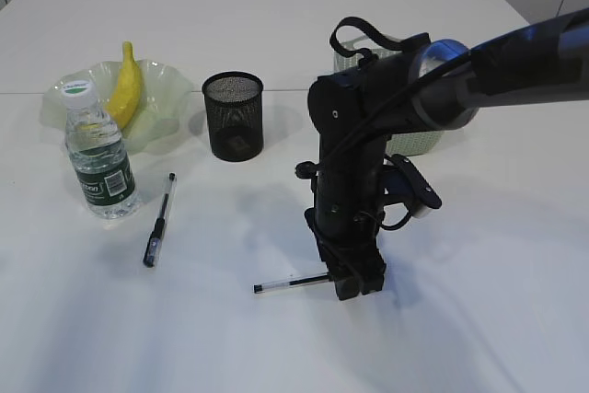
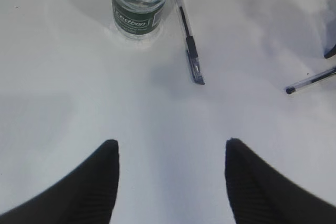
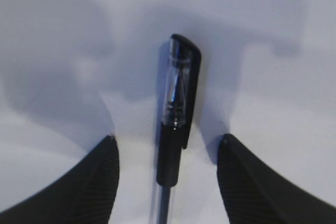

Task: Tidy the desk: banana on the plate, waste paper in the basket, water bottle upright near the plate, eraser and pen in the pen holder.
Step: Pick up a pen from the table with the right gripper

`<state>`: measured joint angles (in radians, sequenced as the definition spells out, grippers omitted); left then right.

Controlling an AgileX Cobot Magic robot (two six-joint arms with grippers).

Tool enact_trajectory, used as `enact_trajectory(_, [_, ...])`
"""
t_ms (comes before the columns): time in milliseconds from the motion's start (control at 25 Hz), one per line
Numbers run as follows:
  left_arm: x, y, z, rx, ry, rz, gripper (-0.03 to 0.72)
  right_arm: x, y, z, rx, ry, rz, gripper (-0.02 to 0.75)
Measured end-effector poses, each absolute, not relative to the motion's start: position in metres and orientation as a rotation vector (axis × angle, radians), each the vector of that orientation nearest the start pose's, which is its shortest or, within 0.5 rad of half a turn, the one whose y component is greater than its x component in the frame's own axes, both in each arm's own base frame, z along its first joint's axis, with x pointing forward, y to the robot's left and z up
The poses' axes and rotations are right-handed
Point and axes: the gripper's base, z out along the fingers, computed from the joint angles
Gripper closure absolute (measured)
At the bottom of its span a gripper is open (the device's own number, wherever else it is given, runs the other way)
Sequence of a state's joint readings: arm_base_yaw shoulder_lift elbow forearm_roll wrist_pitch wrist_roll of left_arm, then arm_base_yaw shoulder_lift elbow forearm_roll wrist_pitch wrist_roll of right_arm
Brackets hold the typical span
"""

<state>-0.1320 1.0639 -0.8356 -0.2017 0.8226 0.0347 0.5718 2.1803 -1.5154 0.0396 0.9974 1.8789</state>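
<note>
Right pincer [image 3: 167, 153] jaws apart astride pen [image 3: 176, 111] on table, contact unclear; left pincer [image 2: 171, 163] open, empty.

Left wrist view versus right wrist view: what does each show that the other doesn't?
Only the left wrist view: the upright water bottle, a capped pen lying beside it, and the open left end effector over bare table. Only the right wrist view: the open right end effector straddling a pen's cap. Both: that second pen, untouched, on the white table.

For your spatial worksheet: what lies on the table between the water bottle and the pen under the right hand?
A second pen, seen in the exterior view, beside the water bottle.
</note>
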Motion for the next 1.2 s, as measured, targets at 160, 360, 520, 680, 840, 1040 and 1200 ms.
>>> enact_trajectory(160, [0.1965,-0.0396,0.3017,0.096,2.530,-0.280,0.235,0.3476,0.2273,0.1230,1.956,2.498,0.018,0.297])
enact_trajectory(360, [0.1965,-0.0396,0.3017,0.096,2.530,-0.280,0.235,0.3480,0.2275,0.1224,1.956,2.497,0.022,0.444])
enact_trajectory(520, [0.1965,-0.0396,0.3017,0.096,2.530,-0.280,0.235,0.3473,0.2271,0.1224,1.957,2.500,0.009,0.569])
enact_trajectory(680, [0.1965,-0.0396,0.3017,0.096,2.530,-0.280,0.235,0.3457,0.2257,0.1224,1.950,2.511,-0.028,0.626])
enact_trajectory(840, [0.1965,-0.0396,0.3017,0.096,2.530,-0.280,0.235,0.3443,0.2242,0.1225,1.901,2.552,-0.062,0.670])
enact_trajectory(1040, [0.1965,-0.0396,0.3017,0.096,2.530,-0.280,0.235,0.3434,0.2230,0.1225,1.808,2.620,-0.085,0.682])
enact_trajectory(1200, [0.1965,-0.0396,0.3017,0.096,2.530,-0.280,0.235,0.3440,0.2231,0.1236,1.726,2.674,-0.085,0.684])
